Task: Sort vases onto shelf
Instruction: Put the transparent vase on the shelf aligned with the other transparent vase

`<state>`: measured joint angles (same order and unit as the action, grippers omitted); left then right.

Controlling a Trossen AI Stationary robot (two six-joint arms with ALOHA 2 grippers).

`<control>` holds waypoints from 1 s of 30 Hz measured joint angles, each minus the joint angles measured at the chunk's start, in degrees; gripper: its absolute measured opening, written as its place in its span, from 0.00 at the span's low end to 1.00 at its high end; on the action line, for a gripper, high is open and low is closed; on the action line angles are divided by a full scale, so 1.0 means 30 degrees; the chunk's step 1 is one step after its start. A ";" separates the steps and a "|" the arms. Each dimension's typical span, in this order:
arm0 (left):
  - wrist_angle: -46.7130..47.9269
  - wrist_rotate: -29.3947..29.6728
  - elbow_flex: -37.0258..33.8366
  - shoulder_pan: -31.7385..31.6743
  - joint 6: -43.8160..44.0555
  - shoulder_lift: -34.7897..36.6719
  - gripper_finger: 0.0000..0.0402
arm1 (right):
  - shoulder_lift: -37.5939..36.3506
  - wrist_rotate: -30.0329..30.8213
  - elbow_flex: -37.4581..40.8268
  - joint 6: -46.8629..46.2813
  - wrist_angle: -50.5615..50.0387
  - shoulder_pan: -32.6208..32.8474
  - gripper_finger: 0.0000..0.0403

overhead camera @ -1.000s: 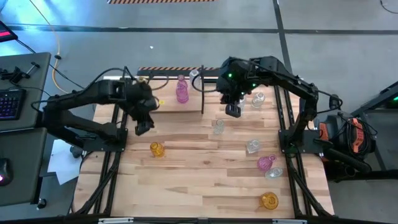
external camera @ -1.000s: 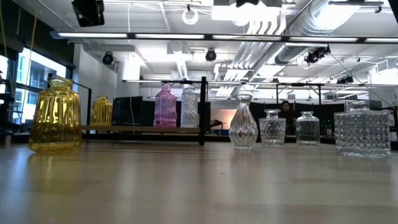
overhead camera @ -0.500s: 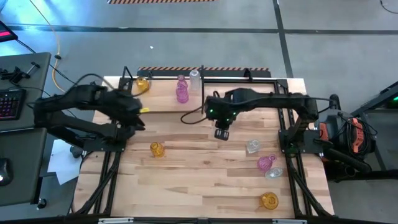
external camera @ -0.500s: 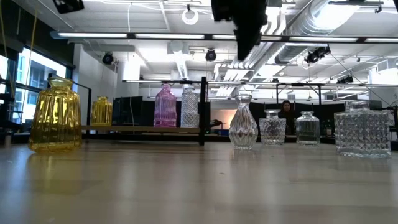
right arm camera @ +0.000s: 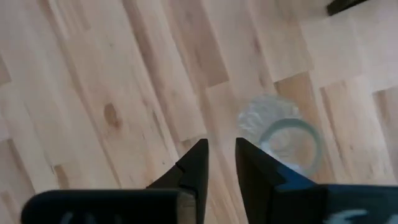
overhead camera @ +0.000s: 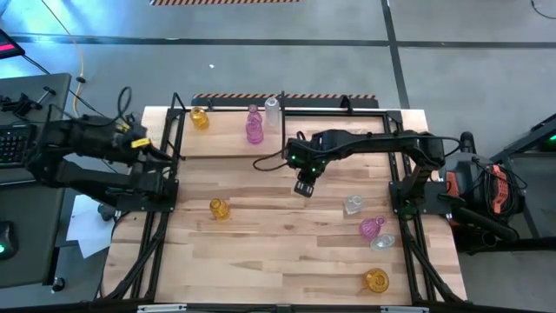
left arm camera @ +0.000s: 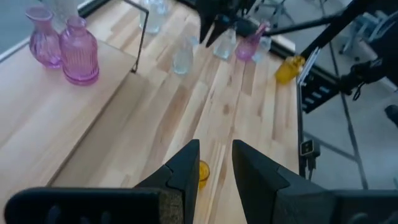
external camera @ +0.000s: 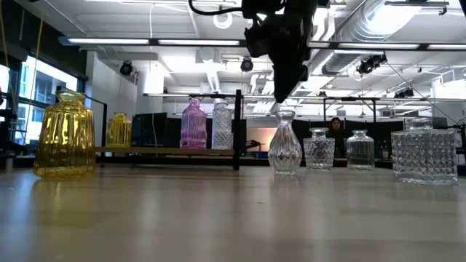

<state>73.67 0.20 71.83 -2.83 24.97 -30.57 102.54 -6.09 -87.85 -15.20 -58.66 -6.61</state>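
Clear vase (right arm camera: 283,140), right gripper (right arm camera: 219,163) poised above it, jaws slightly apart, apparently empty

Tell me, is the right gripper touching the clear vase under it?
Apart. Right wrist view shows the right gripper empty, with the clear vase beside its fingers, bare wood between.

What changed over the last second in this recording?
The right gripper came down almost straight above a clear vase. Its jaws stand slightly apart beside the vase's mouth, gripping nothing. The left gripper drew back to the table's left edge, empty. No vase visibly moved.
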 joint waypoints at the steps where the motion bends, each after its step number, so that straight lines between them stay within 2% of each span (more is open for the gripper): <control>1: 0.0002 0.0080 0.0000 0.0006 0.0000 0.0246 0.22 | -0.0005 0.0017 0.0000 -0.0021 0.0032 -0.0096 0.19; 7: 0.0054 0.0178 0.0000 -0.0001 -0.0019 0.1090 0.22 | -0.0005 0.0539 0.0004 -0.0248 -0.0336 -0.0768 0.31; 11: 0.0498 0.0178 0.0000 -0.0001 -0.0207 0.1217 0.22 | -0.0005 0.0764 0.0007 -0.0125 -0.0555 -0.0976 0.34; 19: 0.1165 0.0178 -0.0015 -0.0001 -0.0512 0.1217 0.22 | -0.0009 -0.0345 0.2389 -0.0896 0.0840 -0.0987 0.34; 26: 0.1158 0.0213 -0.0022 -0.0001 -0.0740 0.1210 0.22 | 0.0087 -0.0017 0.3359 -0.2428 0.2230 -0.0892 0.34; 30: 0.1150 0.0454 -0.0022 -0.0001 -0.0901 0.1210 0.22 | 0.0022 0.0369 0.3337 -0.2318 0.2399 -0.0881 0.27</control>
<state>77.12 1.56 71.77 -2.83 22.27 -26.94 102.60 -4.98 -77.84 -22.16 -51.47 -9.26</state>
